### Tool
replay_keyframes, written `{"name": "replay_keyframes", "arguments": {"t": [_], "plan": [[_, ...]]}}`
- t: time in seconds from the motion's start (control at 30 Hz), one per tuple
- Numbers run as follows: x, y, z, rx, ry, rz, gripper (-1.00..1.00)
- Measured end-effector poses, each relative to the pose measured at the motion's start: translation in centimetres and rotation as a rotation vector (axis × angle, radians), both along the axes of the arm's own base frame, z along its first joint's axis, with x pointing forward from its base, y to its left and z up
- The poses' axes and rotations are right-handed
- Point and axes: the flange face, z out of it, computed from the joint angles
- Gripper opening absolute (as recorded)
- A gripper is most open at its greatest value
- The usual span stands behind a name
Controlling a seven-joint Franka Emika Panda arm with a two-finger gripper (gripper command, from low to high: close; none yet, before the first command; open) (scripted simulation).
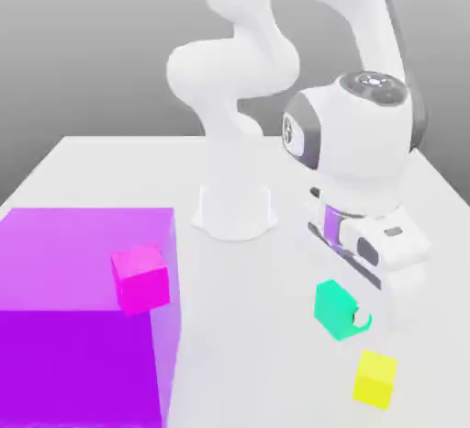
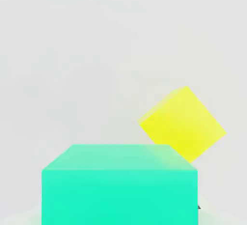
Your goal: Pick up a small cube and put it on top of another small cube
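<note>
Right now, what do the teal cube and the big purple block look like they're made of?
The teal cube looks like matte plastic: flat colour, no shine or grain. The big purple block looks glossier, maybe translucent plastic: its side seems see-through. Being simulator renders, that's only a guess.

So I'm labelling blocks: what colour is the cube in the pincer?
Teal; the cube shows best in the hand view.

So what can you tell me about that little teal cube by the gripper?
The teal cube is small, plain and matte-looking, with no markings. The gripper is shut on it and holds it slightly tilted, apparently above the white table. The yellow cube sits just beyond it, apart from it; the hand view shows the two close together.
</note>
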Motion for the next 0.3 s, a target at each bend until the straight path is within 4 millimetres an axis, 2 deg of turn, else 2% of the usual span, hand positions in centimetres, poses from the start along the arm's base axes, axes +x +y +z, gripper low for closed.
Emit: {"name": "replay_keyframes", "arguments": {"t": [0.07,0.17,0.2,0.3], "plan": [[0.6,0.7,-1.2,-0.001,-0.004,0.019,-1.00],[0.8,0.9,-4.8,-0.002,-0.004,0.025,-1.00],[0.7,0.9,-5.6,-0.002,-0.003,0.026,1.00],[0.7,0.9,-5.6,-0.002,-0.003,0.026,1.00]]}}
